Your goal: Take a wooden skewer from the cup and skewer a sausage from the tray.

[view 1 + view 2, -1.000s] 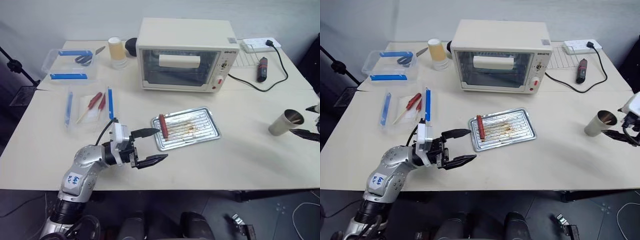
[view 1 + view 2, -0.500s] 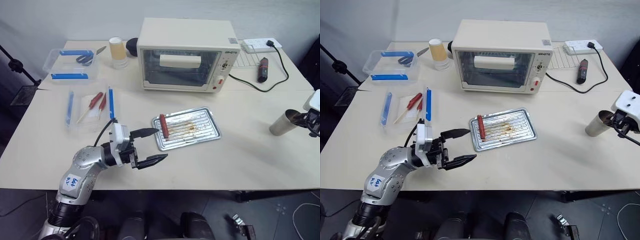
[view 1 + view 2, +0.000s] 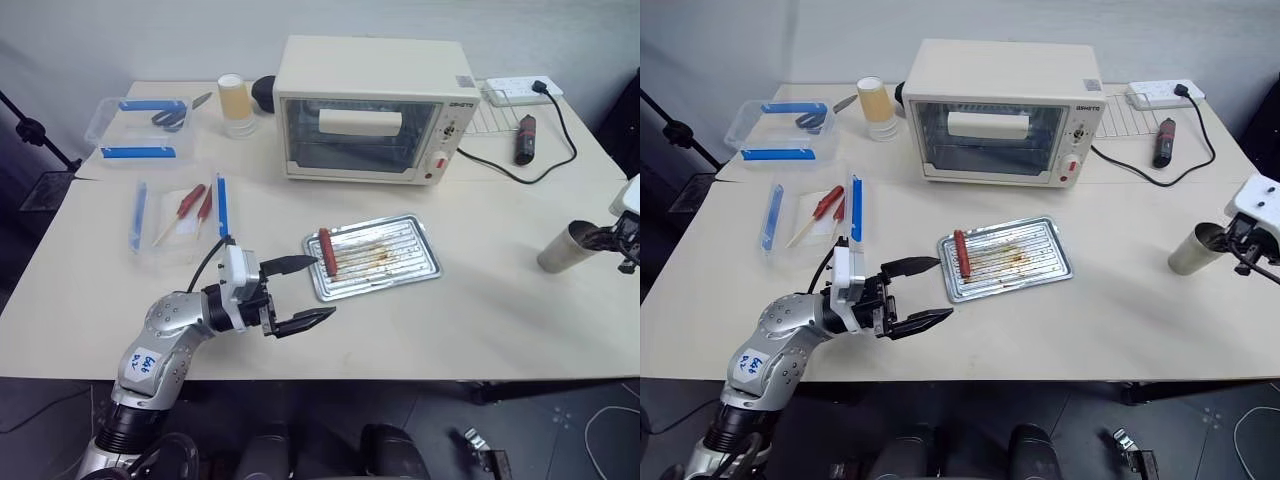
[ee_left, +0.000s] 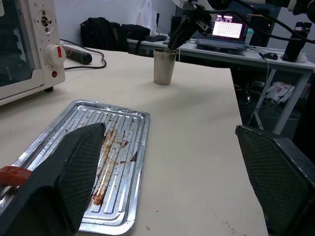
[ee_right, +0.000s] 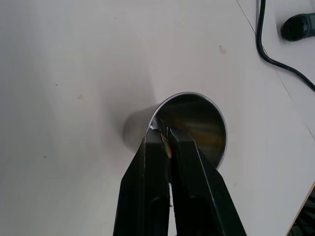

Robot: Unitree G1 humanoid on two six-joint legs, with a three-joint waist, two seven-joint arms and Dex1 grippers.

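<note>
Sausage [image 3: 325,250] lies on tray's [image 3: 400,262] left end, long axis near-to-far. Cup [image 3: 563,247] upright at worktop's [image 3: 480,310] right edge. Right pincer [image 5: 166,142] at cup's rim, shut on skewer [image 5: 168,147] tip. Left pincer [image 3: 305,292] wide open, holding nothing, near tray's left end.

The left tool [image 4: 167,172] stands wide open, its two black textured fingers [image 4: 81,169] rising either side of a pale surface [image 4: 197,128]. Between them lies the tray [image 4: 106,162], ribbed and streaked with brown grease, with the red end of the sausage [image 4: 11,175] showing at its near corner behind one finger. Beyond the tray stands the cup [image 4: 164,66], upright and well apart from it, with the right tool [image 4: 172,43] reaching down into its rim. A cream oven [image 4: 27,49] with a white knob sits beside the tray.
</note>
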